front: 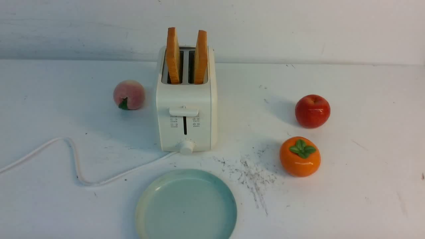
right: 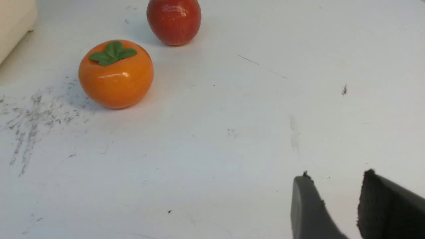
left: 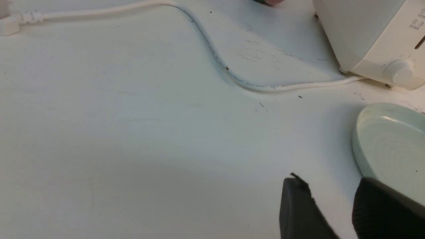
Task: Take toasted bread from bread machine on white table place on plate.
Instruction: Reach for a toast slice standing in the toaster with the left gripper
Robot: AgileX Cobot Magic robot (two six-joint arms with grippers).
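Observation:
Two slices of toasted bread, the left one (front: pixel 172 54) and the right one (front: pixel 201 56), stand upright in the slots of the cream-white bread machine (front: pixel 186 113) on the white table (front: pixel 348 186). The pale teal plate (front: pixel 186 205) lies in front of the bread machine, empty. In the left wrist view my left gripper (left: pixel 330 181) is open and empty, low over the table beside the plate's rim (left: pixel 360 139), with the bread machine's corner (left: pixel 365 33) beyond. In the right wrist view my right gripper (right: pixel 333 176) is open and empty over bare table. Neither gripper shows in the front view.
A peach (front: pixel 129 95) sits left of the bread machine. A red apple (front: pixel 312 111) and an orange persimmon (front: pixel 299 156) sit to its right; both show in the right wrist view (right: pixel 174 20) (right: pixel 116 73). The white cord (front: pixel 73 159) snakes leftward across the table.

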